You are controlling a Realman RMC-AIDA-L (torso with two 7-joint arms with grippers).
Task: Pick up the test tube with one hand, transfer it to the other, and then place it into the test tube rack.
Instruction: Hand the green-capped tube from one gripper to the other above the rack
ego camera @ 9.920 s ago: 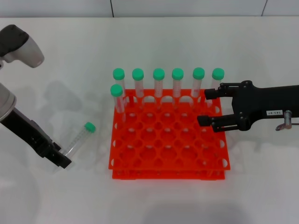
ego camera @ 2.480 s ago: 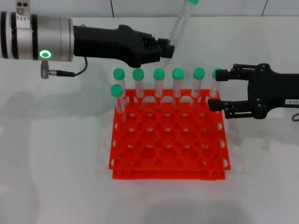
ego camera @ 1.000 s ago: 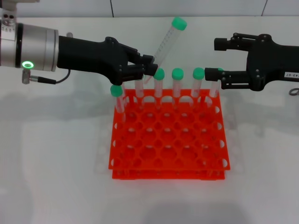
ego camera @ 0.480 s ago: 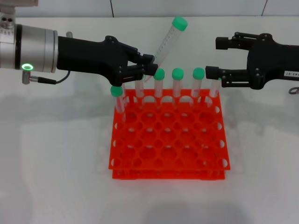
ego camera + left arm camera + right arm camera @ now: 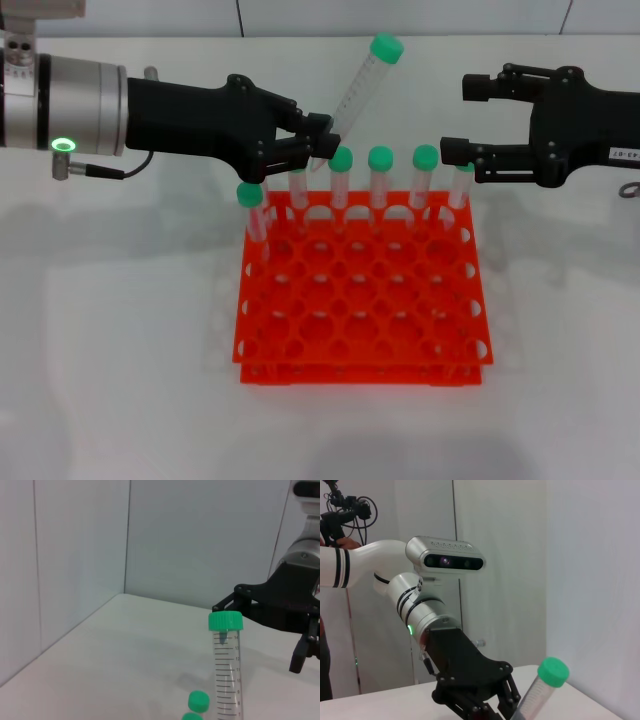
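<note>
Left gripper [image 5: 318,140] clamps the test tube [image 5: 357,88] by its lower end — cap tilted up toward the right gripper [image 5: 462,118], which hangs wide open, empty, above the rack [image 5: 360,300].

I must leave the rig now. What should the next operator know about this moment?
Left gripper: shut on the test tube, held tilted above the back row of the test tube rack.
Right gripper: open, level with the tube, apart from it.
Done: pickup.
Left: handover to the right gripper, then placing into the rack. Seven other tubes stand in the rack.
</note>
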